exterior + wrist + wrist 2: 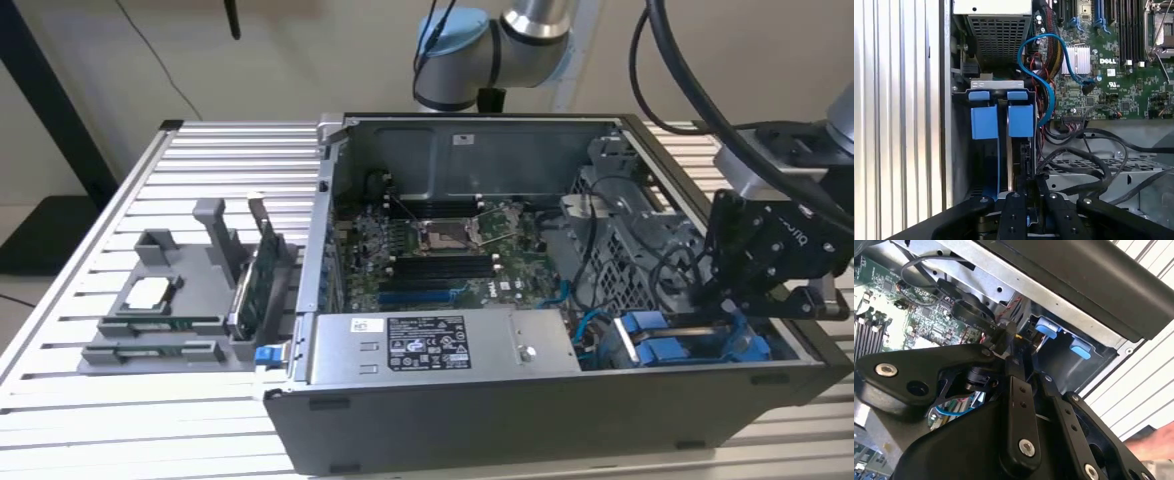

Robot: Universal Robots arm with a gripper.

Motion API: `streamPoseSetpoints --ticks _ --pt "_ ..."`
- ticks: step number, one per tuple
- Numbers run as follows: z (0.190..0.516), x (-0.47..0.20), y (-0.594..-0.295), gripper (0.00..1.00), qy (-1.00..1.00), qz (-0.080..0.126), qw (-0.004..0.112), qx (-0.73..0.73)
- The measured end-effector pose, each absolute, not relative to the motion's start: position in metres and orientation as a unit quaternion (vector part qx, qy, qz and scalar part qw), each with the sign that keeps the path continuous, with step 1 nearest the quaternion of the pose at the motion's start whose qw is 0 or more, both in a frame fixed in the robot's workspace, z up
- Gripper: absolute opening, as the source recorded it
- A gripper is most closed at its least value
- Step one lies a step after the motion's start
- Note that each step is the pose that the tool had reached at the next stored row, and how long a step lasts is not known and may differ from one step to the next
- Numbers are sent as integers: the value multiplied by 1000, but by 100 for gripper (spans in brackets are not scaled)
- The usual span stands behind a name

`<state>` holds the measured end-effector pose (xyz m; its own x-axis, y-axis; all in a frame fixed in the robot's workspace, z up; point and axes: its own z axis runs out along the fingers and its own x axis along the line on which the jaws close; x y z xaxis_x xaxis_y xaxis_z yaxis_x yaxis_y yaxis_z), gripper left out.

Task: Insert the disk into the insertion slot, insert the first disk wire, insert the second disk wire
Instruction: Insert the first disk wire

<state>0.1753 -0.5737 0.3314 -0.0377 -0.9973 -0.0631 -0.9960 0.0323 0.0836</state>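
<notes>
The disk (1020, 150) stands on edge in the insertion slot (1026, 92) of the grey drive cage, and its blue carrier front (1020, 120) faces the cage's end. My gripper (1026, 181) sits over the disk's near edge, fingers drawn together on it; in the second wrist view the gripper (1016, 347) tapers to a point by two blue tabs (1046, 330). In the exterior view the gripper (714, 318) hangs over the blue carriers (667, 352) in the case's near corner on the exterior view's right. A blue wire (1049, 75) loops beside the cage, its plug (1086, 90) lying loose over the motherboard.
A second blue carrier (984, 122) fills the neighbouring bay. Black cables (1094, 155) sprawl over a metal bracket close to the gripper. The power supply (427, 345) lies along the case's front. A grey holder with parts (174, 300) stands on the slatted table at the exterior view's left.
</notes>
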Motion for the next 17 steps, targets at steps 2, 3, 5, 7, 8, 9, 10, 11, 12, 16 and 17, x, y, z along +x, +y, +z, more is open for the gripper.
streamPoseSetpoints --ticks 2,3,5,7,8,9,10,11,12,16,17 --pt "330 175 -574 20 -718 -52 6 694" --pt "330 175 -574 20 -718 -52 7 694" --pt "333 175 -574 26 -719 -51 8 694" --pt "339 175 -574 26 -719 -50 8 694" --pt "341 175 -574 26 -719 -50 8 694" --pt "344 175 -574 26 -719 -50 8 694" --pt "347 175 -574 26 -719 -50 8 694" --pt "349 175 -574 26 -719 -50 9 694" --pt "352 175 -574 26 -719 -50 9 694" --pt "361 175 -574 26 -719 -47 11 694" --pt "363 175 -574 26 -719 -46 12 694"
